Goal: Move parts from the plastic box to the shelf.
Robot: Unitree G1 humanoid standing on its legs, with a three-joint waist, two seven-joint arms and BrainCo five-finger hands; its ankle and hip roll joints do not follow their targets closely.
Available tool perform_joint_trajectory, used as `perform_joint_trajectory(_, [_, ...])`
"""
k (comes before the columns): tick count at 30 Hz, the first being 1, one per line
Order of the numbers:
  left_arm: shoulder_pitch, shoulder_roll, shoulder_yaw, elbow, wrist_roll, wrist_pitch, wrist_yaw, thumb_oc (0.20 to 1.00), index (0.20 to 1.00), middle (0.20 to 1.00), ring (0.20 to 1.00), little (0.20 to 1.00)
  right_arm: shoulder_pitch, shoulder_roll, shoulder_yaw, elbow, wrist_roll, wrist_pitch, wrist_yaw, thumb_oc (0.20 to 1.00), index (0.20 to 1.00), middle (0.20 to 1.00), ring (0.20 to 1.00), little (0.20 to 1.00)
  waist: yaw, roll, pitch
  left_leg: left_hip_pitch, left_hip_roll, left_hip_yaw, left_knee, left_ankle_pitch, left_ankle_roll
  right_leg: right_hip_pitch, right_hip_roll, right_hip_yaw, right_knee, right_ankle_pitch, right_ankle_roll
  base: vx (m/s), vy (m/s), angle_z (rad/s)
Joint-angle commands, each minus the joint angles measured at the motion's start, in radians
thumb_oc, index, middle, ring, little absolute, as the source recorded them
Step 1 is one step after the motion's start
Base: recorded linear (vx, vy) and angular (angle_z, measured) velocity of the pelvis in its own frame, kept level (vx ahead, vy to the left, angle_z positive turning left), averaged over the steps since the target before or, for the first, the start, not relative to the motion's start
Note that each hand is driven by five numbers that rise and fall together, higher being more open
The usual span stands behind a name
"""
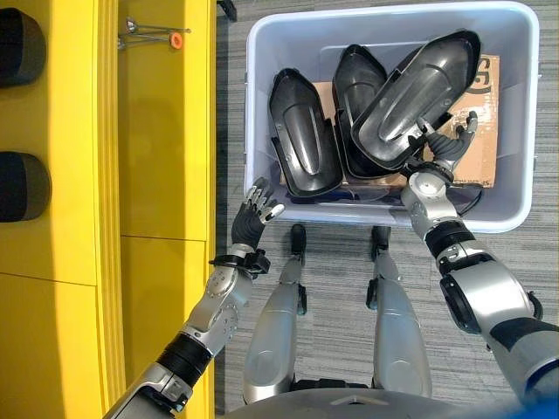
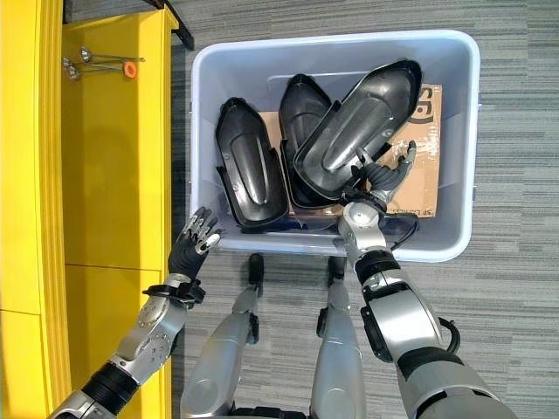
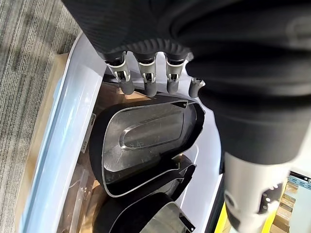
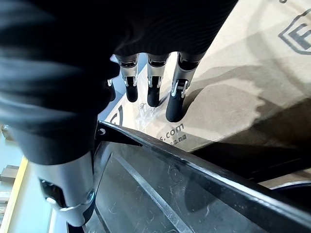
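A yellow shelf [image 1: 157, 131] runs down the robot's left side, standing on grey striped carpet [image 1: 349, 288]. Just beside it sits a pale blue-grey plastic box [image 1: 262, 105], open at the top, with rounded corners and a thick rim. A flat sheet of brown cardboard [image 1: 485, 113] lies on the box floor toward the right.

Three black parts rest inside the box. Each is a long, hollow shell, glossy and dark, rounded at one end and squared off at the other, with a raised lip around the edge and fine scratches on the inner face. The left part [image 1: 301, 131] lies alone near the box's left wall. The middle part [image 1: 358, 78] is beside it, and the tilted part [image 1: 419, 92] leans across the middle one, its rounded end pointing toward the far right corner.

The right hand [image 1: 447, 144] is inside the box at the squared end of the tilted part; its fingers [image 4: 175, 104] hang fairly straight and relaxed over the cardboard while the thumb sits against the part's rim, so nothing is gripped. The left hand [image 1: 255, 216] hovers outside the near left corner of the box, above the carpet, fingers loosely spread and empty.

Far back on the shelf lies a small metal tool with an orange tip [image 1: 157, 37]
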Motion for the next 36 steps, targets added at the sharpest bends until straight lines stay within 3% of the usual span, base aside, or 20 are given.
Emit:
perform_joint_trajectory(1, [-0.006, 0.049, -0.024, -0.084, -0.004, -0.043, 0.000, 1.000, 1.000, 1.000, 1.000, 1.000, -0.021, 0.035, 0.040, 0.083, -0.011, 0.058, 0.016, 1.000, 1.000, 1.000, 1.000, 1.000, 0.025, 0.003, 0.010, -0.028, -0.009, 0.024, 0.069, -0.068, 0.018, -0.007, -0.039, -0.006, 0.105, -0.102, 0.038, 0.00, 0.000, 0.00])
perform_joint_trajectory(3, [-0.008, 0.051, -0.026, -0.085, -0.004, -0.044, 0.000, 1.000, 1.000, 1.000, 1.000, 1.000, -0.028, 0.035, 0.046, 0.112, -0.015, 0.068, 0.024, 1.000, 1.000, 1.000, 1.000, 1.000, 0.027, 0.002, 0.010, -0.030, -0.009, 0.022, 0.070, -0.067, 0.018, -0.007, -0.040, -0.008, 0.103, -0.101, 0.038, 0.00, 0.000, 0.00])
perform_joint_trajectory(4, [-0.008, 0.052, -0.027, -0.085, -0.004, -0.043, 0.000, 1.000, 1.000, 1.000, 1.000, 1.000, -0.031, 0.037, 0.052, 0.136, -0.021, 0.080, 0.029, 0.947, 0.947, 0.947, 0.947, 0.947, 0.027, 0.002, 0.014, -0.028, -0.010, 0.021, 0.073, -0.071, 0.018, -0.002, -0.040, -0.008, 0.106, -0.104, 0.039, 0.00, 0.000, 0.00])
perform_joint_trajectory(6, [-0.008, 0.052, -0.027, -0.087, -0.005, -0.041, -0.002, 1.000, 1.000, 1.000, 1.000, 1.000, -0.040, 0.041, 0.063, 0.177, -0.024, 0.103, 0.046, 0.200, 0.200, 0.200, 0.200, 0.200, 0.030, 0.001, 0.011, -0.034, -0.011, 0.019, 0.072, -0.066, 0.018, -0.006, -0.041, -0.010, 0.104, -0.099, 0.039, 0.00, 0.000, 0.00])
perform_joint_trajectory(7, [-0.009, 0.055, -0.026, -0.087, -0.004, -0.038, -0.002, 1.000, 1.000, 1.000, 1.000, 1.000, -0.050, 0.038, 0.073, 0.231, -0.039, 0.140, 0.059, 0.200, 0.200, 0.200, 0.200, 0.200, 0.032, 0.002, 0.012, -0.033, -0.011, 0.019, 0.071, -0.067, 0.018, -0.004, -0.041, -0.012, 0.104, -0.100, 0.039, 0.00, 0.000, 0.00])
perform_joint_trajectory(10, [-0.012, 0.061, -0.022, -0.083, -0.003, -0.031, -0.007, 1.000, 1.000, 1.000, 1.000, 1.000, -0.080, 0.044, 0.062, 0.270, 0.013, 0.149, 0.080, 0.200, 0.200, 0.200, 0.200, 0.200, 0.039, 0.000, 0.014, -0.033, -0.010, 0.017, 0.070, -0.066, 0.017, -0.002, -0.042, -0.016, 0.104, -0.101, 0.039, 0.00, 0.000, 0.00])
perform_joint_trajectory(26, [-0.006, 0.066, 0.002, -0.104, -0.017, -0.030, -0.011, 1.000, 1.000, 1.000, 1.000, 1.000, -0.094, 0.017, 0.066, 0.268, 0.057, 0.145, 0.094, 0.200, 0.200, 0.200, 0.200, 0.200, 0.030, -0.040, 0.013, -0.004, -0.002, 0.013, 0.059, -0.066, 0.016, 0.026, -0.031, -0.027, 0.101, -0.104, 0.037, 0.00, -0.001, 0.01])
perform_joint_trajectory(30, [0.000, 0.070, 0.013, -0.103, -0.020, -0.030, -0.008, 1.000, 1.000, 1.000, 1.000, 1.000, -0.086, 0.011, 0.070, 0.198, 0.055, 0.123, 0.076, 0.200, 0.200, 0.200, 0.200, 0.200, 0.023, -0.051, 0.010, 0.006, 0.002, 0.017, 0.057, -0.066, 0.015, 0.033, -0.029, -0.025, 0.100, -0.104, 0.037, 0.00, 0.000, 0.00])
perform_joint_trajectory(36, [0.022, 0.067, 0.046, -0.093, -0.019, -0.024, 0.008, 1.000, 1.000, 1.000, 1.000, 1.000, 0.035, -0.012, 0.081, -0.233, 0.000, 0.063, 0.033, 0.200, 0.200, 0.200, 0.200, 0.200, -0.006, -0.088, -0.006, 0.029, 0.009, 0.024, 0.059, -0.074, 0.014, 0.048, -0.019, -0.014, 0.098, -0.103, 0.035, 0.00, -0.003, -0.01])
